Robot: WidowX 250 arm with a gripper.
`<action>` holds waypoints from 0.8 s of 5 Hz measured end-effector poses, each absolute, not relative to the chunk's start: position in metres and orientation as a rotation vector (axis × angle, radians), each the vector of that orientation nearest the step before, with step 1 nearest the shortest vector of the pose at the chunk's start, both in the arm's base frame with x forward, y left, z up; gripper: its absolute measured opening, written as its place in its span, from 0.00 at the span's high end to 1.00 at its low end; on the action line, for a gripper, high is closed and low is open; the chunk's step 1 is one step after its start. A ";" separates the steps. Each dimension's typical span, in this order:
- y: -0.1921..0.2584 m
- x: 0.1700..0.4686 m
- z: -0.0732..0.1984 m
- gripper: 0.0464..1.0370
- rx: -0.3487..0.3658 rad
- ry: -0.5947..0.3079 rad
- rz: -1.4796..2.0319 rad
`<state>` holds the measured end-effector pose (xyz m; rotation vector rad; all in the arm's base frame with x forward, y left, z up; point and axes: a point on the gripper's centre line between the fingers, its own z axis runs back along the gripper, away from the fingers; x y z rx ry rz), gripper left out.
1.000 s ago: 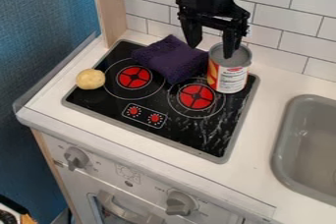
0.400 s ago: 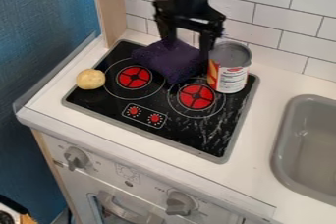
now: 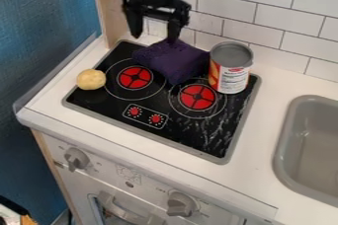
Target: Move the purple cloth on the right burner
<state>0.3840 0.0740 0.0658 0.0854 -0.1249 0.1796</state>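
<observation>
The black gripper (image 3: 154,38) hangs open above the back left of the stove, its two fingers spread apart with nothing between them. Below and a little to the right of it, the folded purple cloth (image 3: 173,62) lies at the back of the black cooktop, behind and between the two burners. The right burner (image 3: 197,96) is a red disc with dark lines, its top uncovered. The cloth's right end is close beside a can.
A can (image 3: 231,69) with a red and white label stands at the cooktop's back right. A round yellow potato (image 3: 91,79) rests at the left edge by the left burner (image 3: 135,77). The grey sink (image 3: 285,142) is at right, a tiled wall (image 3: 280,14) behind.
The gripper has moved left from near the can, past the cloth's middle, to the cloth's back left. It stays open. The cloth, can and potato have kept their places.
</observation>
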 end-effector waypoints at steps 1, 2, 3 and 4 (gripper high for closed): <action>0.086 0.403 0.056 0.04 0.105 -0.120 0.189; 0.089 0.417 0.044 0.04 0.075 -0.113 0.180; 0.086 0.427 0.036 0.04 0.042 -0.119 0.147; 0.082 0.433 0.016 0.04 0.012 -0.104 0.095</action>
